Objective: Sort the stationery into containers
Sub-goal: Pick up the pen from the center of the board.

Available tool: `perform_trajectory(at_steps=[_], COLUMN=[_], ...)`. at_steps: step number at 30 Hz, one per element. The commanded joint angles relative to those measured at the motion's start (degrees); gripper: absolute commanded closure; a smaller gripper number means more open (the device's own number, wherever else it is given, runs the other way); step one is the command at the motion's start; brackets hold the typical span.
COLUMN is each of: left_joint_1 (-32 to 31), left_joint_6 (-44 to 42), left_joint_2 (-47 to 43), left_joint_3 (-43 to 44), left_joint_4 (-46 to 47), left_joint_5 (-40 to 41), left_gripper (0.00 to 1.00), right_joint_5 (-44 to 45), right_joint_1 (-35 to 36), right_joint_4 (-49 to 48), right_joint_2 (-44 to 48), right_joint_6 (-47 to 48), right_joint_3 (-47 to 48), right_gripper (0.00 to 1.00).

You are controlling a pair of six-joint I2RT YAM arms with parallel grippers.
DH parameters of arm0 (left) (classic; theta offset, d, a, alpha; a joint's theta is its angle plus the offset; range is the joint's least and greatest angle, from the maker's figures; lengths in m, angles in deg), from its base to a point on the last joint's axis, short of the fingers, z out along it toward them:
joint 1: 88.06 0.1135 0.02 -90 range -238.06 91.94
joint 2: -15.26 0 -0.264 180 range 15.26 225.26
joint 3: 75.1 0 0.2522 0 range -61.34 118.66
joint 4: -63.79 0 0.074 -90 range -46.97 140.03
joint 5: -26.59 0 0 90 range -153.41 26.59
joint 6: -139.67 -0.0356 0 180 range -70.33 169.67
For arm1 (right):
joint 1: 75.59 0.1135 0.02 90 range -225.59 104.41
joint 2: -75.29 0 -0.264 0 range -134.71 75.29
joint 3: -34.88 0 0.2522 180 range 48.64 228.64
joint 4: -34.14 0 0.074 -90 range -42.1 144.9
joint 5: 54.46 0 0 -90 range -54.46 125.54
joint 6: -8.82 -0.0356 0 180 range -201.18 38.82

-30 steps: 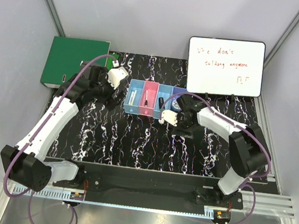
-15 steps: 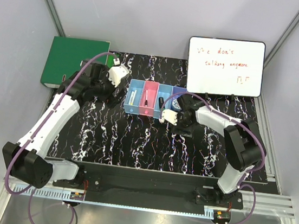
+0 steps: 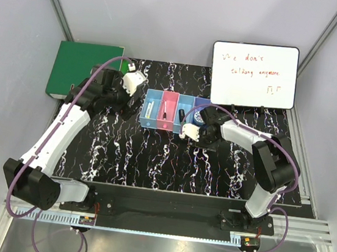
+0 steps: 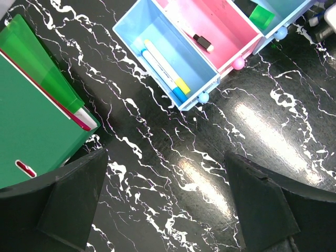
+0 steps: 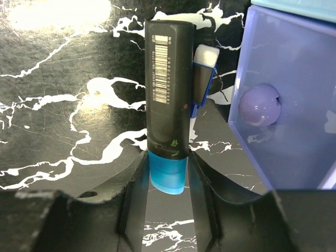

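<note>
My right gripper is shut on a black marker with a blue end, gripping the blue end between both fingers. It is just in front of the purple-blue bin. A small blue-and-white piece shows behind the marker. In the top view the right gripper is at the front of the row of bins. My left gripper is open and empty over the black mat, near the light blue bin, which holds a yellow marker and a white and blue one. The pink bin holds a white pen.
A large green binder lies at the back left, and its corner shows in the left wrist view. A whiteboard with red writing lies at the back right. The black marbled mat covers the table in front of the bins.
My left gripper has barely moved. My right gripper has moved slightly closer to the bins and shut on the marker.
</note>
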Motion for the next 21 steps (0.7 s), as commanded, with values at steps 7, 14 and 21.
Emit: perform_trajectory(at_steps=[7,14,21], left_joint_1=[-0.1,-0.1,-0.1], left_joint_6=[-0.5,-0.3,0.7], left_joint_2=[-0.3,-0.6,-2.0], left_joint_3=[2.7,2.6,2.6], left_joint_4=[1.5,1.6,1.6], left_joint_5=[0.1,-0.3,-0.9], left_gripper=[0.02,0.02,0.01], right_joint_5=[-3.5,-3.0,-2.9], right_joint_1=[4.4,5.6,6.9], right_joint_4=[1.6,7.2,13.7], right_joint_2=[0.5,5.2,8.9], right_joint_6=[-3.4,-6.1,-13.2], right_joint_3=[-3.5,1.7,10.7], right_gripper=[0.81,0.98,0.94])
